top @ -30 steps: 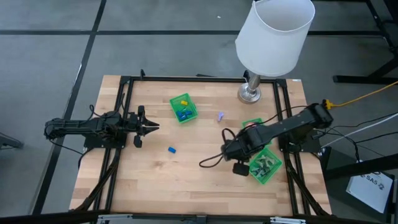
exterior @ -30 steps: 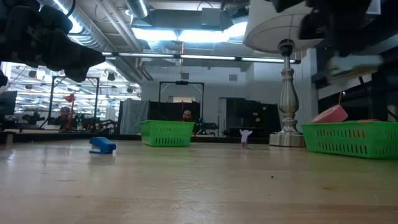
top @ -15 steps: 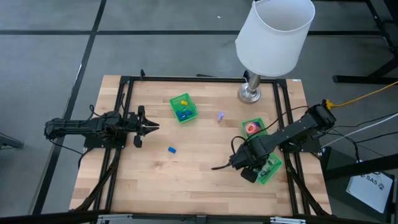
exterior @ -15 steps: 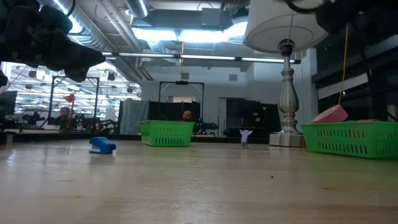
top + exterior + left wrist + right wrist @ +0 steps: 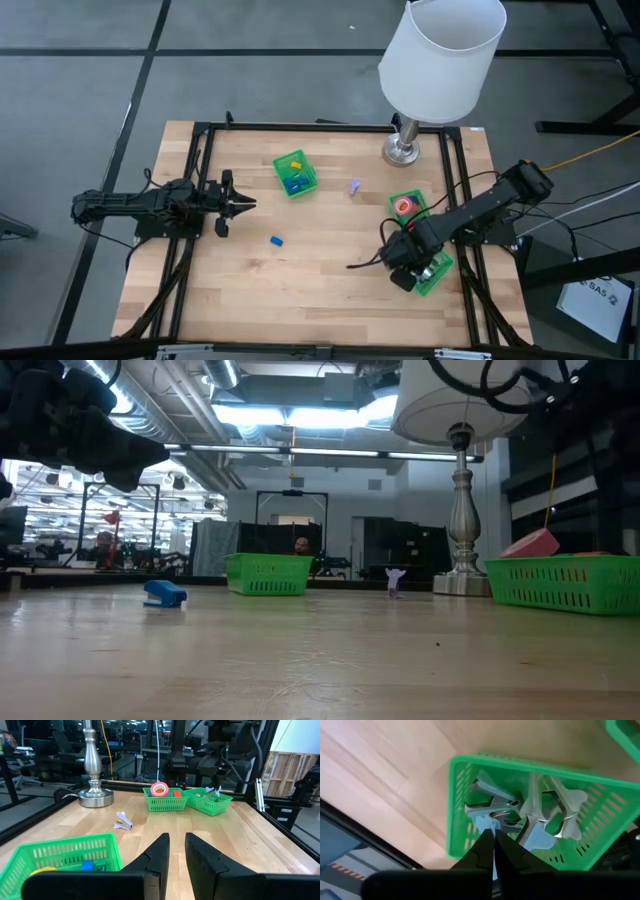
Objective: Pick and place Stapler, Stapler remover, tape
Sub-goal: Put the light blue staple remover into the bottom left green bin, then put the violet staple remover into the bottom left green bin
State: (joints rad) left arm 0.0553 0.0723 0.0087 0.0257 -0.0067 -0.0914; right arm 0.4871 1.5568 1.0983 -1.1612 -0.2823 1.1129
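Since a second ago, the right arm is swinging away from the tape basket and out over the staple-remover basket [image 5: 432,268], uncovering the tape roll [image 5: 404,207]; everything else is lying as before.

Taking the lamp [image 5: 443,75] at the table's [image 5: 300,290] far edge as the landmark: far to its left, the left claw [image 5: 247,203] is hovering over the table's left side, its fingers [image 5: 159,854] standing slightly apart around nothing. Nearer the lamp, a green basket [image 5: 295,173] is holding yellow and blue blocks, and a blue stapler [image 5: 276,241] is lying loose on the wood in front of it. A pale stapler remover [image 5: 354,187] is lying just left of the lamp's base. Straight in front of the lamp, the tape basket [image 5: 407,206] is holding the red-and-pink roll. Beyond that — farthest from the lamp — the right claw [image 5: 493,833] is pinching a pale remover over the basket of removers.
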